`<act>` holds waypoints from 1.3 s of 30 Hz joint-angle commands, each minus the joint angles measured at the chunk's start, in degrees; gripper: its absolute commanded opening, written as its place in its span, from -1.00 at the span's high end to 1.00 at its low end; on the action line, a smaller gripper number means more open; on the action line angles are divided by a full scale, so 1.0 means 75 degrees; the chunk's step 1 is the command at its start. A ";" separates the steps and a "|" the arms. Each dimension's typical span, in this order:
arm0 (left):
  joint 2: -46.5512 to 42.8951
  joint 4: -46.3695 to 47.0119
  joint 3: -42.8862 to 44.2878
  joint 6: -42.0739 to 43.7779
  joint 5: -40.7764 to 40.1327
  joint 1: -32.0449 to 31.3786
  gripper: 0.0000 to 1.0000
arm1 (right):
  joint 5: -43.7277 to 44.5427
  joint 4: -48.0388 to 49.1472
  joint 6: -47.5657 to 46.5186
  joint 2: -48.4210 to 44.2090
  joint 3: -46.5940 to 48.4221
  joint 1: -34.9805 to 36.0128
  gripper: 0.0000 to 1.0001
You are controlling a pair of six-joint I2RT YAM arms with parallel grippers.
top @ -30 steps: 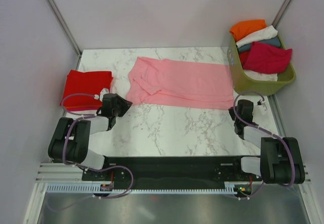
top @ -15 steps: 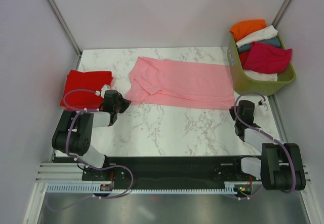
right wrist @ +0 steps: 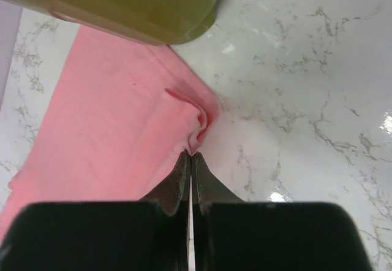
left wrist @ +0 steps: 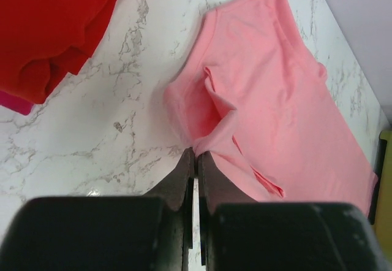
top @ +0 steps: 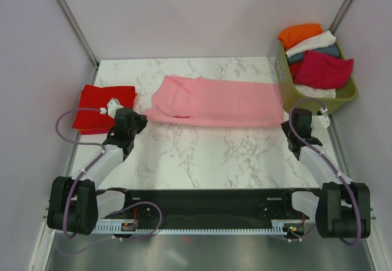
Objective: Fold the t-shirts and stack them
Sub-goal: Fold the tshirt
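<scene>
A pale pink t-shirt [top: 214, 101] lies spread across the middle of the marble table, its near edge raised off the surface. My left gripper [top: 142, 121] is shut on its near left corner, and the pinched cloth [left wrist: 211, 139] bunches at the fingertips. My right gripper [top: 286, 124] is shut on the near right corner, where the cloth [right wrist: 197, 133] puckers. A folded bright red t-shirt [top: 101, 105] lies at the left edge and shows in the left wrist view [left wrist: 49, 26].
An olive-green basket [top: 318, 102] at the back right holds orange [top: 298, 35], white [top: 312, 43], teal and crimson [top: 321, 70] shirts. Its base [right wrist: 135, 7] is just beyond my right gripper. Marble table [top: 208, 154] lies bare in front of the pink shirt.
Both arms have reached forward and shut on the pink shirt's near corners. The near edge has lifted and drawn back, so the shirt looks narrower.
</scene>
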 commanded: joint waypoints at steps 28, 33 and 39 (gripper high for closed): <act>-0.2261 -0.1791 -0.1880 -0.1256 -0.0013 0.0171 0.95 | -0.0003 -0.2287 0.1023 -0.1847 -0.1143 -0.0035 0.84; -0.3232 -0.2435 -0.2116 -0.1058 -0.0083 0.0171 0.07 | 0.0232 -0.2513 0.0499 -0.2832 -0.1203 -0.0035 -0.05; -0.4184 -0.3091 -0.1449 -0.0344 -0.0236 0.0148 0.01 | 0.0162 -0.2561 -0.0650 -0.2880 -0.0490 -0.0035 -0.08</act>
